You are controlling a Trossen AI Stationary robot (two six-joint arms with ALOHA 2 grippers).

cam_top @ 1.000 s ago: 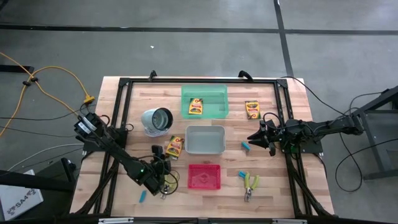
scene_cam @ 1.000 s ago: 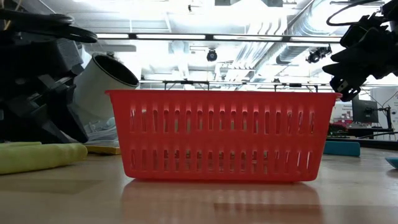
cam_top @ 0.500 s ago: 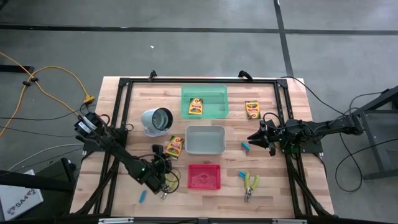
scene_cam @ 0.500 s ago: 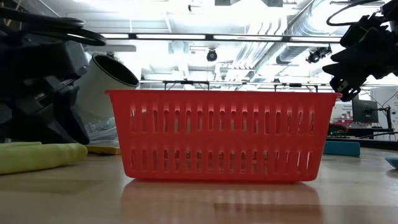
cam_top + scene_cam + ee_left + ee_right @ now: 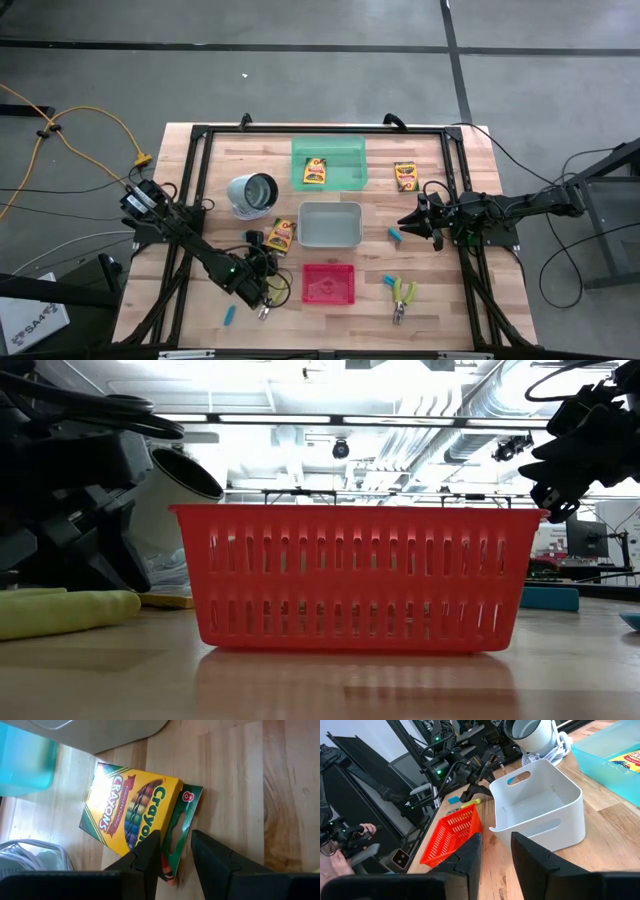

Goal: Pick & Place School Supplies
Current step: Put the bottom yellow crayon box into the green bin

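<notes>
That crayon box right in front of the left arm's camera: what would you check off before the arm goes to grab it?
1. Crayon box lies flat on the table: ok.
2. Left end effector stands open, nothing between its fingers: not ok; it is only part open, with the box's flap end between the tips.
3. Fingers straddle the box: not ok; only its flap end is between the tips.
4. Room beside the box: cannot tell; the grey tray sits close.
5. Right end effector waits apart, by a light-blue piece: ok.
</notes>
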